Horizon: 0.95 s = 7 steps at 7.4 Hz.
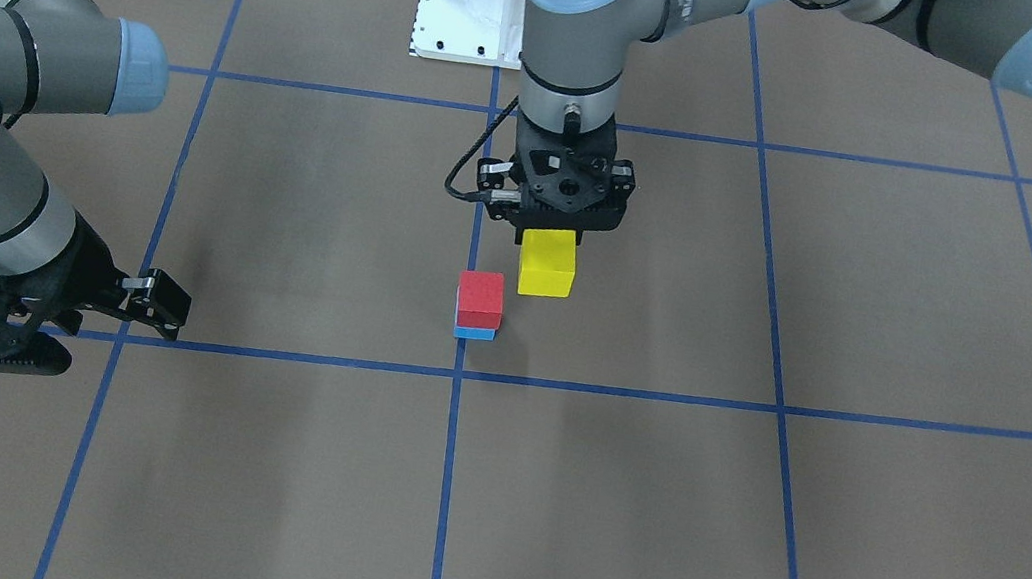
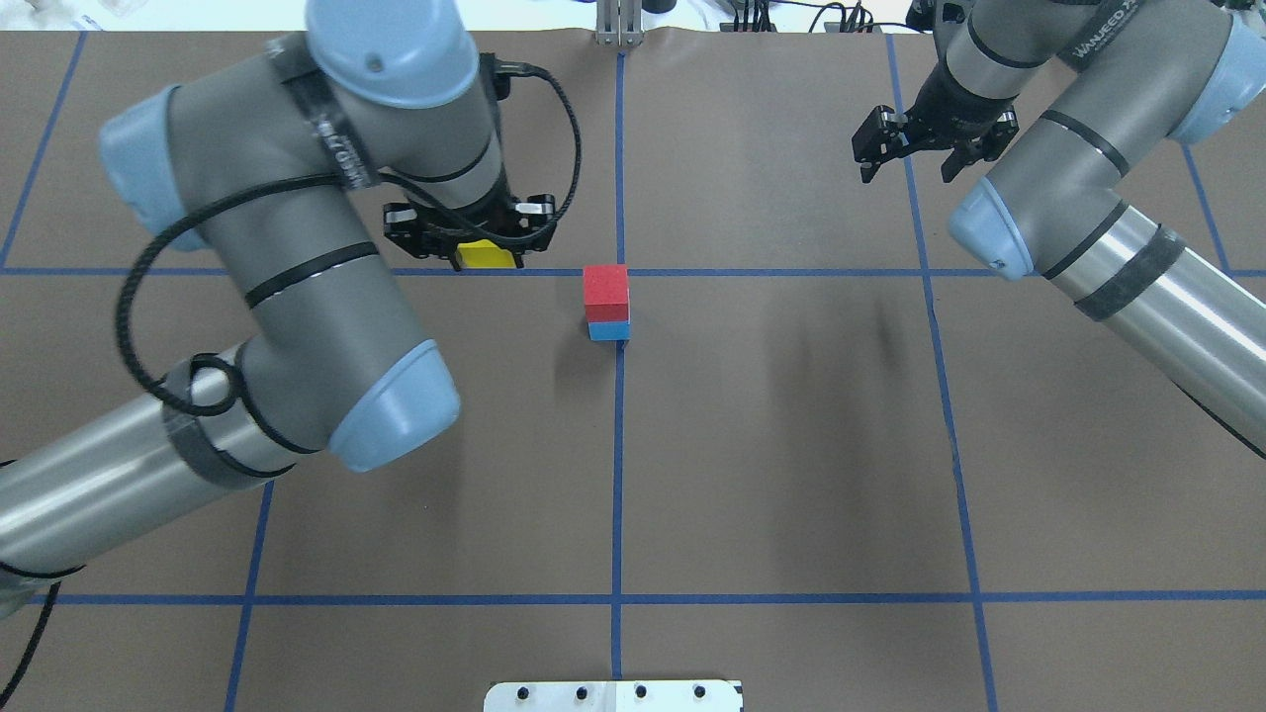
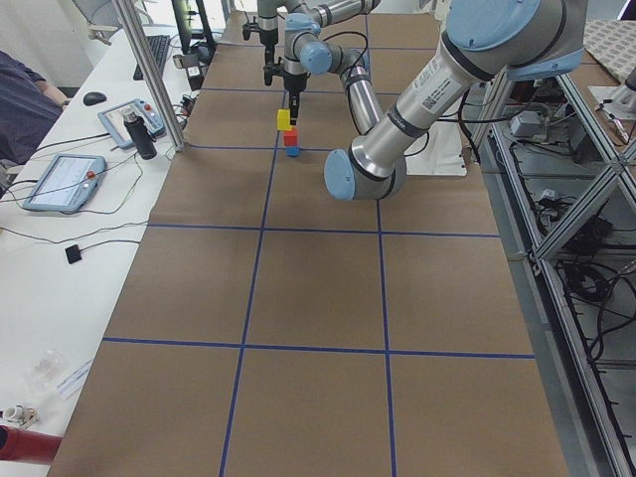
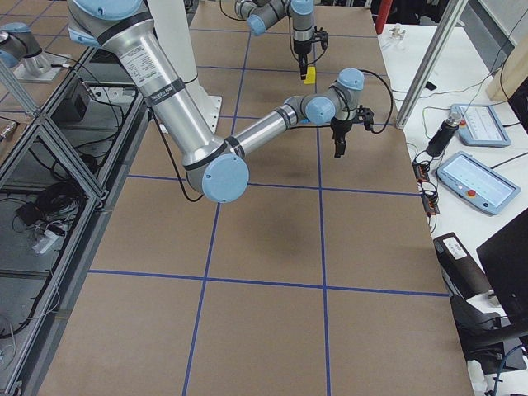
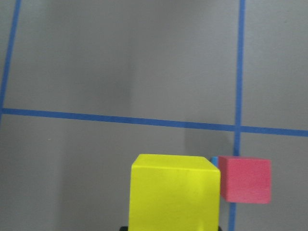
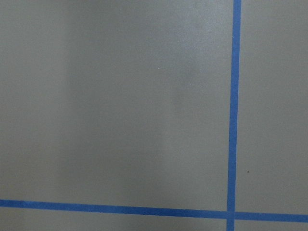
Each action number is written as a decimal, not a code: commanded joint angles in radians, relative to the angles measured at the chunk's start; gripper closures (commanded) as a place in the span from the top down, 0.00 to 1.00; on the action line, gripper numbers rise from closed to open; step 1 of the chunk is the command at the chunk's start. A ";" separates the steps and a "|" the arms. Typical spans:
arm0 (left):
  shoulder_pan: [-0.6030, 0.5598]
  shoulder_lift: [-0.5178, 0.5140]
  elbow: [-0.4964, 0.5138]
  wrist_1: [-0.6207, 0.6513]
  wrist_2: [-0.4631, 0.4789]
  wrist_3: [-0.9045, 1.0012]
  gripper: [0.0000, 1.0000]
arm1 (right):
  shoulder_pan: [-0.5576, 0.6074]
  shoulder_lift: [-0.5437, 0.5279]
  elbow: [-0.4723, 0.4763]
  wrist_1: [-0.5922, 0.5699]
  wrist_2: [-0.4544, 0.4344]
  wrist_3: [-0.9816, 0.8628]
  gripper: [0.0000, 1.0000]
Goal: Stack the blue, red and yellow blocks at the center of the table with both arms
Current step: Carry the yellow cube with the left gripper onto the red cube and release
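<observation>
My station is a robotics lab. Noted: table [image 2: 791, 445] papered brown, gridded with blue tape [image 2: 617, 475]; white side bench [image 3: 60, 268] carrying teach pendants [image 3: 62, 182] and loose cables [image 3: 45, 149]; aluminium post [image 3: 148, 75] at the edge; keyboard [image 3: 156, 50] and mouse [image 3: 94, 97] on the bench.

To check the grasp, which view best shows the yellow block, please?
Front-facing: the yellow block shows almost whole under the left gripper. Overhead hides most; left wrist crops it; side views shrink it.
</observation>
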<state>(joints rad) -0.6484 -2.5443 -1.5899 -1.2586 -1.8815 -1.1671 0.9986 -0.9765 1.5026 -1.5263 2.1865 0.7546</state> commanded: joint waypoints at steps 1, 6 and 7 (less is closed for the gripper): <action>0.026 -0.031 0.102 -0.095 0.004 -0.037 0.00 | 0.000 0.001 0.001 0.000 0.001 0.000 0.99; 0.042 -0.062 0.163 -0.128 0.002 -0.025 0.00 | 0.000 0.001 0.001 0.000 -0.001 0.000 0.99; 0.050 -0.060 0.163 -0.127 0.002 -0.026 0.00 | 0.002 -0.001 0.001 0.000 -0.001 0.000 0.99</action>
<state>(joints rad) -0.6073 -2.6044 -1.4293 -1.3844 -1.8789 -1.1923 0.9991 -0.9761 1.5033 -1.5263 2.1859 0.7546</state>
